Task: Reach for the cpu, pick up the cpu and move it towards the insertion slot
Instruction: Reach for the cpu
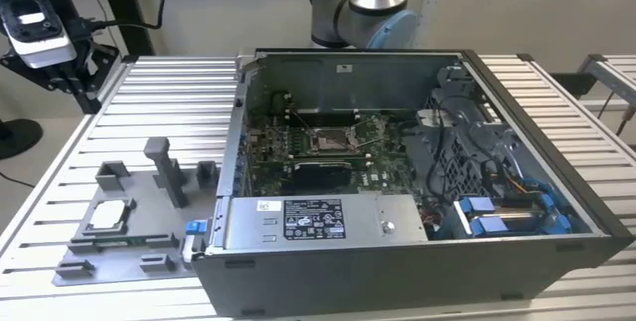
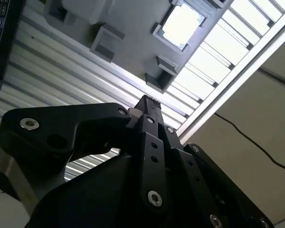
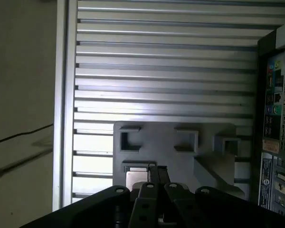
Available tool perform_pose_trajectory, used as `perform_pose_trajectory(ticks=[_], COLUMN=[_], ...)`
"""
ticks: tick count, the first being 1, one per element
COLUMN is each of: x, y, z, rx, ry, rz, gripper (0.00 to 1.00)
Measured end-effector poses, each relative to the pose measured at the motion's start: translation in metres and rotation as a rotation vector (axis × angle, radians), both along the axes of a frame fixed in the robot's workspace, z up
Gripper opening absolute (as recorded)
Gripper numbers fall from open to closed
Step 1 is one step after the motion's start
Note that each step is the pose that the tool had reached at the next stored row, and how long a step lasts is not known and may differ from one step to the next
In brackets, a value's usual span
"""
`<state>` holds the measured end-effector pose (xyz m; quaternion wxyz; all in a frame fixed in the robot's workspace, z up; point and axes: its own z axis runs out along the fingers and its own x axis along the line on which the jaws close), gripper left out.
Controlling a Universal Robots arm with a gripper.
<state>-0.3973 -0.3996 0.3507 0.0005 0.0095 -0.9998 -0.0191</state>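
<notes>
The cpu (image 1: pixel 109 215) is a flat silvery-white square lying in a pocket of the grey fixture plate (image 1: pixel 159 209) on the exterior view's left. In both wrist views it shows as a bright square (image 2: pixel 182 23) (image 3: pixel 136 178). My gripper (image 1: pixel 77 86) hangs at the far upper left of the exterior view, high over the table's back corner and well apart from the cpu. Its black fingers (image 2: pixel 147 102) (image 3: pixel 156 169) are shut with nothing between them. The insertion slot (image 1: pixel 330 139) is a silver-framed socket on the green board inside the open computer case.
The open computer case (image 1: pixel 398 261) stands on the slatted aluminium table (image 1: pixel 159 90), with cables and blue parts in its right half. Grey upright blocks (image 1: pixel 164 168) rise from the fixture plate, and a narrow green memory stick (image 1: pixel 115 242) lies along its near side.
</notes>
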Motion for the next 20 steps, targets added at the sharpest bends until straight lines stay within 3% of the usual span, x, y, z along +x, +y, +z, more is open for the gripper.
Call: perform_pose_trajectory(ticks=[2,7,11,20], x=[-0.0024,-0.0065,-0.0116,-0.0136], y=[-0.0047,-0.0235,-0.0356,-0.0371], z=[-0.0001,-0.0003,-0.0005,-0.0005], rx=[0.0001,0.0,0.0,0.0], ry=[-0.0001,-0.0001,-0.0001,0.0], rz=[0.0,0.0,0.0,0.0], gripper=[0.0,0.0,0.0,0.0])
